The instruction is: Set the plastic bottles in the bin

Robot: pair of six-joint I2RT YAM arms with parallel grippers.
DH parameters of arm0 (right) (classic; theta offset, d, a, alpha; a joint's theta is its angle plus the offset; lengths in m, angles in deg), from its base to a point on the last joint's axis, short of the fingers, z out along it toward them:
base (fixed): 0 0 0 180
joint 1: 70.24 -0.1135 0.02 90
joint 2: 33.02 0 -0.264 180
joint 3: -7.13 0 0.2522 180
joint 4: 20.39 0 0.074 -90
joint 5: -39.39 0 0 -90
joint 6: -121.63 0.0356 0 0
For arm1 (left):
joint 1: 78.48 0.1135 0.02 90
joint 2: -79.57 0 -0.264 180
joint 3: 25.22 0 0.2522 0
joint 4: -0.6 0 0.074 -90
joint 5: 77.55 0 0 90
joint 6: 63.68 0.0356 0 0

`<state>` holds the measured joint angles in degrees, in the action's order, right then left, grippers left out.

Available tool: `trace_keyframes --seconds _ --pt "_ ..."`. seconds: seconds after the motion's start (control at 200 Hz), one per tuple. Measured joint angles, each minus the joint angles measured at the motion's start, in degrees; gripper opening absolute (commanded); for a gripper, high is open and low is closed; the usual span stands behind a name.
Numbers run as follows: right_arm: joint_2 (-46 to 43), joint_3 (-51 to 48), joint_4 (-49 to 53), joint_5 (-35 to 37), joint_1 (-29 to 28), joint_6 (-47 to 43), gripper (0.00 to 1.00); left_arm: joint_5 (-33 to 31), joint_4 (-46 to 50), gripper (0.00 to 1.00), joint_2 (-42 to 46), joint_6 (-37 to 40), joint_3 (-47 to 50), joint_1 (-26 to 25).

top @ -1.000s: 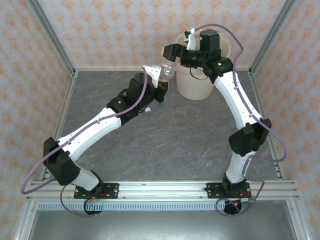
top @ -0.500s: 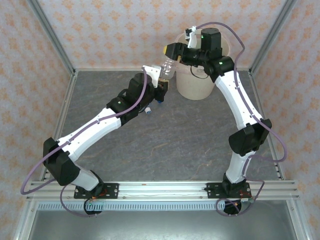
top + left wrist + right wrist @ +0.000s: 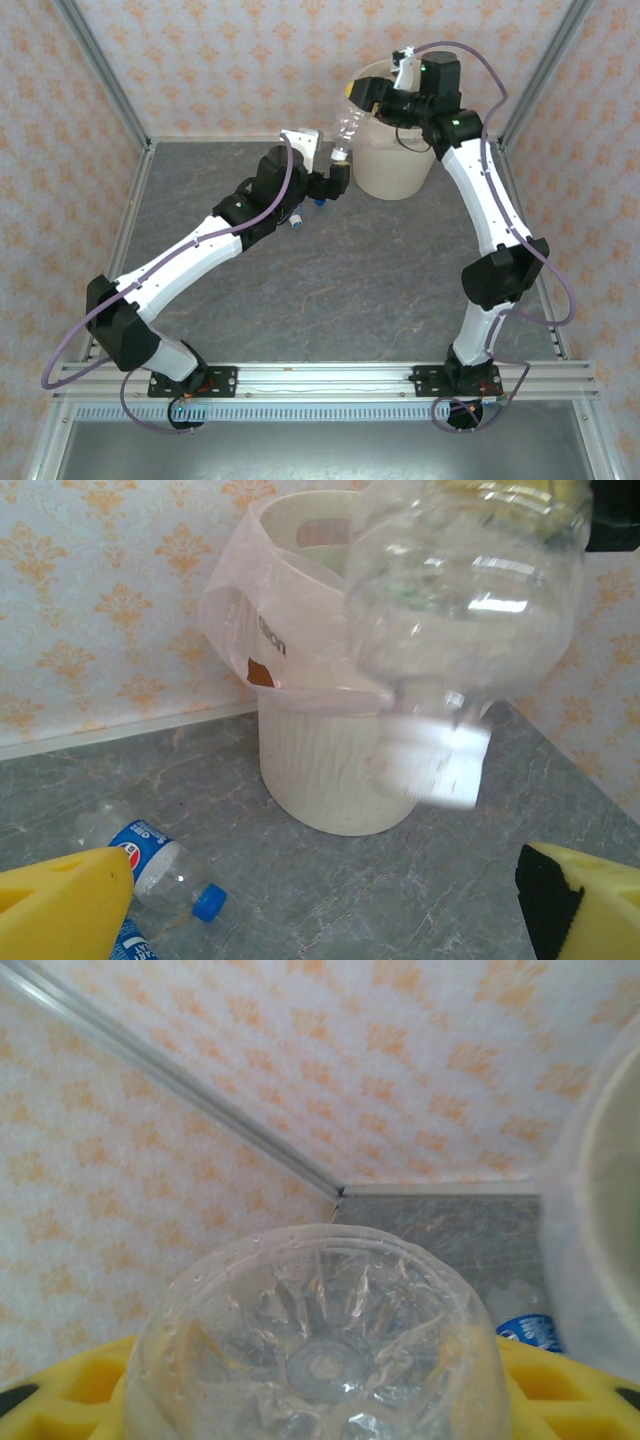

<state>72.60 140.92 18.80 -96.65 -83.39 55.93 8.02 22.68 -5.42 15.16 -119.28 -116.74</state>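
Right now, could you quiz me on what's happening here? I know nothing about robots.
1. True or false: the left hand grips the clear bottle.
2. Where is that bottle? A inside the bin; B held in the air near it; C lying at its foot.
3. What colour is the cap of the labelled bottle lying on the table?
Key: 1 false, the right hand holds it; 2 B; 3 blue.

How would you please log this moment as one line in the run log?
right tool: shut on clear bottle, beside bin | left tool: open, below it | blue-capped bottle: on table
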Motion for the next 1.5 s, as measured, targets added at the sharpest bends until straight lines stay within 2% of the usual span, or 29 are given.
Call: trace_keyframes --seconds 0.37,0.601,0.871,0.911,0.966,0.986,1.001,1.016,1.156,1.502 --pt "0.0 0.0 -5.8 9.1 8.7 8.0 0.56 -2.8 -0.1 0.99 2.3 -3.0 0.7 0.0" --pt "3.1 -0.1 -11.3 16.2 9.2 13.6 0.56 -3.6 -0.2 0.99 3.7 -4.2 3.1 0.0" --pt "10.1 1.7 -12.2 25.4 9.2 16.9 0.57 -4.3 -0.2 0.99 6.5 -5.8 5.8 0.0" --pt "11.3 3.3 -12.2 26.4 9.2 17.1 0.61 -4.7 -0.2 0.99 6.8 -6.0 5.8 0.0" --pt "12.8 5.6 -12.1 27.6 9.2 17.2 0.72 -5.1 -0.2 0.99 7.1 -6.0 5.8 0.0" --pt "13.4 6.7 -11.8 28.0 9.2 17.3 0.81 -5.2 -0.2 0.99 7.3 -6.1 5.8 0.0" --pt "13.9 7.6 -11.7 28.3 9.2 17.4 0.96 -5.3 -0.2 0.99 7.3 -6.2 5.8 0.0" --pt "14.4 8.5 -11.4 28.5 9.2 17.4 1.0 -5.4 -0.2 0.99 7.5 -6.2 5.8 0.0" --pt "17.4 15.8 -9.5 29.2 9.2 17.0 1.0 -6.8 0.0 0.99 8.3 -6.4 5.8 0.0" --pt "17.0 16.7 -6.8 29.6 9.2 14.5 1.0 -8.5 0.1 0.99 7.5 -6.8 5.7 0.0"
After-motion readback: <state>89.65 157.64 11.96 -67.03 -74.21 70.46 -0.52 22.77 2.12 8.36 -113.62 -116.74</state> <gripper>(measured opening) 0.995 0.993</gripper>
